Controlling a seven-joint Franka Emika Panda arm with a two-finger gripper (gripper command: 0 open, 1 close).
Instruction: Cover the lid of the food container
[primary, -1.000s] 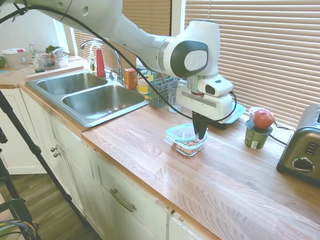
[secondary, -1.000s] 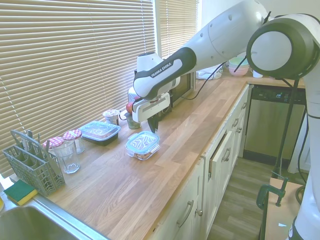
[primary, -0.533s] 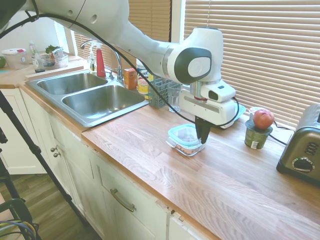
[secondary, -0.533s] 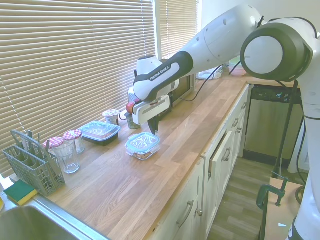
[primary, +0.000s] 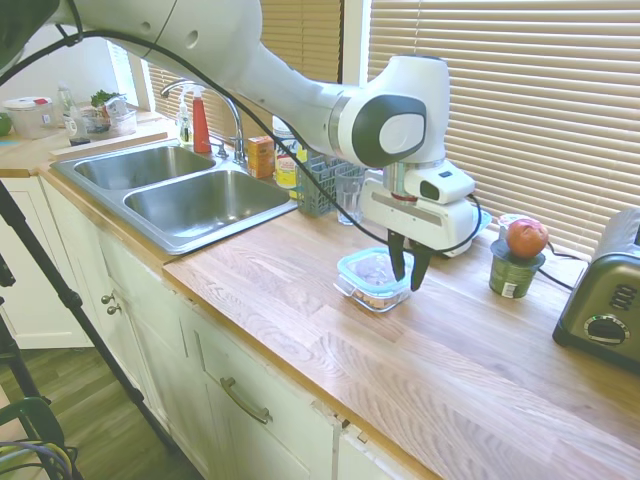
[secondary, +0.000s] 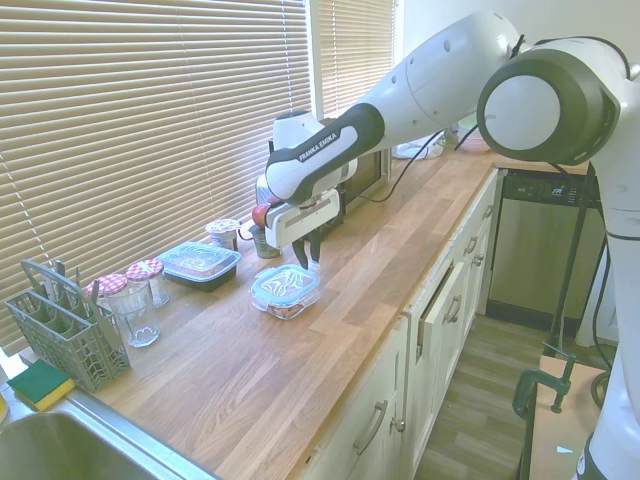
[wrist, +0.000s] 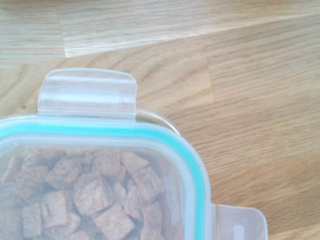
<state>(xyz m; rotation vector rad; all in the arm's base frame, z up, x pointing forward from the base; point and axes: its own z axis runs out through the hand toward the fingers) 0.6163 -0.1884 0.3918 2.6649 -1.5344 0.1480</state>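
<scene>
arm – white shell | grey joint caps | blk cable – "FRANKA EMIKA"

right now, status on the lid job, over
Gripper open, empty, at the container's edge. Lid sitting on the food container; tabs look unsnapped. Countertop around it holds no obstruction.

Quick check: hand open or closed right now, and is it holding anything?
Hand: open, holding nothing, poised at the edge of the lid on the food container.

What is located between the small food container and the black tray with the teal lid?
Nothing: in the second exterior view only bare wooden counter separates the food container from the black tray. The open claw hangs at the container's other edge.
</scene>
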